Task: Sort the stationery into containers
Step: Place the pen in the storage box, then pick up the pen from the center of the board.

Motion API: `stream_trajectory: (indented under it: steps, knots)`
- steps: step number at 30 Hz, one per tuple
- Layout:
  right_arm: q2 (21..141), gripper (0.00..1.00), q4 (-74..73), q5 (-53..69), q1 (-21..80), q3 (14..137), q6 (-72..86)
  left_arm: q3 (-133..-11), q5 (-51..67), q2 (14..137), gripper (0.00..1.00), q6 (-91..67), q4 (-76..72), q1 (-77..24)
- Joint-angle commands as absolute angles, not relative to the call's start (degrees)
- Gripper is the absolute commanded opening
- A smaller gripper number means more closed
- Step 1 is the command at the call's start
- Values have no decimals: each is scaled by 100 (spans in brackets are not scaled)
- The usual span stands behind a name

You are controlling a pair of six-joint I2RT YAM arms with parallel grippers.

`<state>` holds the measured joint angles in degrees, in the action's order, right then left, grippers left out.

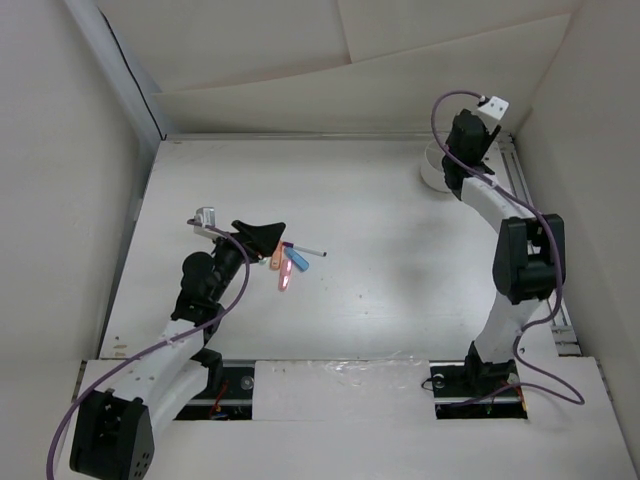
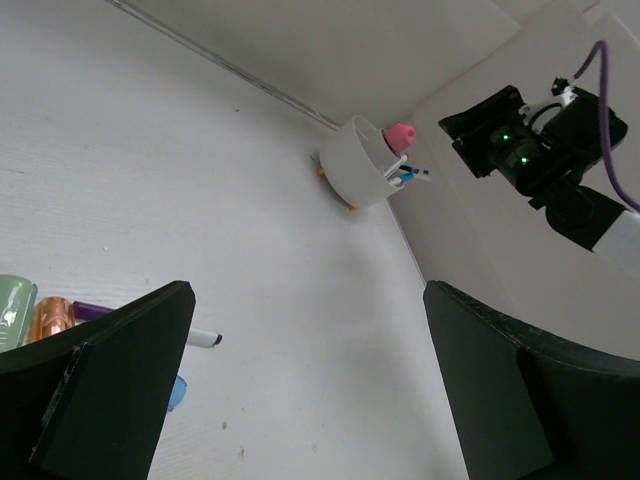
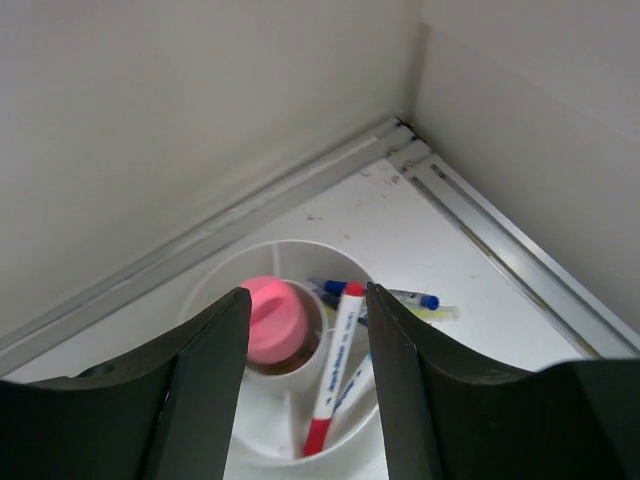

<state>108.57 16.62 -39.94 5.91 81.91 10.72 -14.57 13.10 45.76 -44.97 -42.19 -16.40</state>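
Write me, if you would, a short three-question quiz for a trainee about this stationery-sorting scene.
1. True or false: the pink-capped bottle stands in the middle compartment of the white cup.
2. The right gripper is: A. open above the cup; B. shut on the bottle; C. out of every view.
3. Which gripper is nearest the loose highlighters on the table?

Key: 1 true; 2 A; 3 the left gripper.
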Motion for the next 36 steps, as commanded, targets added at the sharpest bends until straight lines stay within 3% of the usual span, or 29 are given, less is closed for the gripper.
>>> stream_trajectory:
  steps: [1,5,7,9,13,19,24,29,33,34,36]
  knots:
    - [10240,56,1521,-3281,773,8112,1028,-1441,1397,4369,100,-4474,-4438,-1644]
    - [9976,44,872,-1200,826,8112,905,-1494,1397,4254,100,-4474,-4298,-1644]
    - [9976,23,624,202,878,8112,984,-1494,1397,4254,100,-4474,-4237,-1644]
    - [10028,10,624,1016,1036,8060,984,-1494,1397,4202,100,-4474,-4175,-1644]
    - [10361,0,-198,1810,1607,8278,530,-1547,1345,4053,100,-4421,-4000,-1644]
    - [11073,0,-1597,2917,2258,9112,-140,-1599,1292,3832,100,-4368,-3824,-1644]
    - [11602,0,-1872,3190,2311,9176,123,-1600,1239,3727,100,-4368,-3753,-1644]
    - [11672,0,-2126,2041,3057,9289,45,-1600,1239,3674,100,-4368,-3700,-1644]
    - [11462,6,-1690,916,3778,9064,-202,-1600,1178,3569,100,-4316,-3631,-1644]
    - [11383,15,-1400,914,3866,8940,-202,-1600,1126,3568,100,-4315,-3560,-1644]
    - [11382,19,-1099,1098,4051,8938,-272,-1661,994,3402,100,-4246,-3455,-1644]
